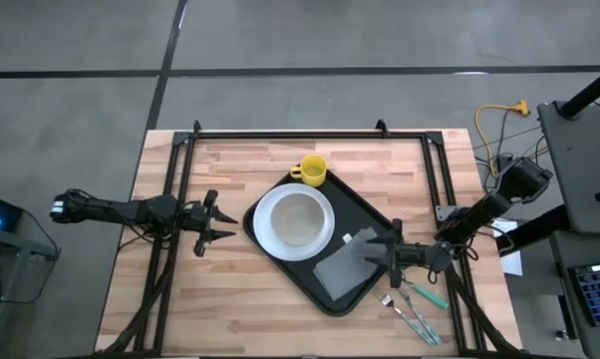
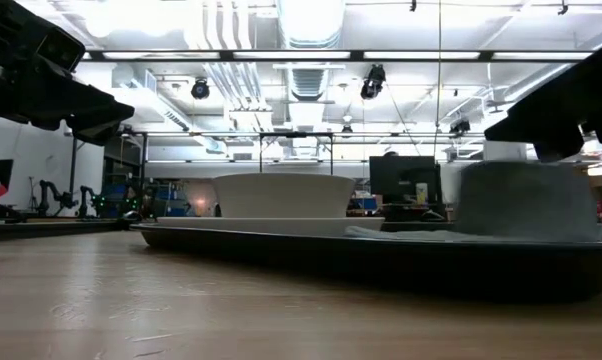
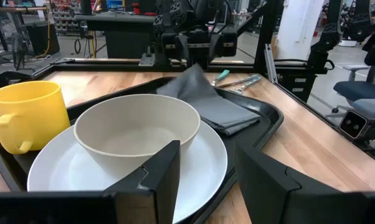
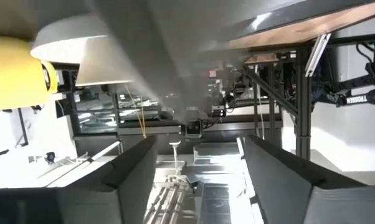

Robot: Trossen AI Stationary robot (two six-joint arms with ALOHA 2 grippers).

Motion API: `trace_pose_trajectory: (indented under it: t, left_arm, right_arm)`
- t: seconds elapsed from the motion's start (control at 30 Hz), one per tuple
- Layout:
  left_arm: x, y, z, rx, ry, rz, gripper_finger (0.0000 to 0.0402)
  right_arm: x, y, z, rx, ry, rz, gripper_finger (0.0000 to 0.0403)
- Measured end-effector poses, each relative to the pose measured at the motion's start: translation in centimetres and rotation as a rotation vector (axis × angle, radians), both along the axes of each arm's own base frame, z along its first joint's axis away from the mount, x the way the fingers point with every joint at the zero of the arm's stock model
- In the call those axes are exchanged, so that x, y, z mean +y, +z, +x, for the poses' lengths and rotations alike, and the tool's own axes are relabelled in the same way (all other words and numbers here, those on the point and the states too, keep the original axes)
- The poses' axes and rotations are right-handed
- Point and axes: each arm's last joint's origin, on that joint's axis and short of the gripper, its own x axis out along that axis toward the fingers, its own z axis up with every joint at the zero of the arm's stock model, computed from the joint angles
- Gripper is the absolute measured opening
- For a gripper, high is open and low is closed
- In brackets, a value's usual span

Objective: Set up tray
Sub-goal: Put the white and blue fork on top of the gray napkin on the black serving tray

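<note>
A black tray (image 1: 325,239) lies mid-table, its long axis running ten to four o'clock. The right gripper (image 1: 382,254), fingers spread and empty, hovers at its four o'clock edge over one grey napkin (image 1: 344,261). The left gripper (image 1: 220,223), part open, waits at nine. One plate (image 1: 268,227), bowl (image 1: 298,218), mug (image 1: 313,171).

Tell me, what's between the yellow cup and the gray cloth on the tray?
The white plate with the bowl on it sits between the yellow cup and the gray cloth on the tray, seen in the high view.
</note>
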Motion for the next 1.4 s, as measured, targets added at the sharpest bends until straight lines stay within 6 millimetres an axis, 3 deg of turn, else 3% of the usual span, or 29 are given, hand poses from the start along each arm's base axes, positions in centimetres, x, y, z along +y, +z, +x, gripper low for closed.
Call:
trace_pose_trajectory:
  t: [0.2, 0.4, 0.53, 1.07, 1.4]
  left_arm:
    - [0.0, 0.0, 0.0, 0.0, 0.0, 0.0, 0.0136]
    - [0.0, 0.0, 0.0, 0.0, 0.0, 0.0, 0.0136]
    - [0.0, 0.0, 0.0, 0.0, 0.0, 0.0, 0.0136]
    - [0.0, 0.0, 0.0, 0.0, 0.0, 0.0, 0.0136]
    - [0.0, 0.0, 0.0, 0.0, 0.0, 0.0, 0.0136]
  right_arm:
    - [0.1, 0.2, 0.1, 0.0, 0.01, -0.047, 0.0273]
    - [0.6, 1.1, 0.8, -0.019, -0.009, -0.131, 0.0288]
    - [0.8, 2.2, 1.7, -0.023, -0.083, -0.295, 0.0285]
    - [2.1, 3.6, 3.7, 0.151, -0.244, -0.527, 0.0251]
    - [2.9, 5.4, 3.0, 0.3, -0.226, -0.762, 0.0248]
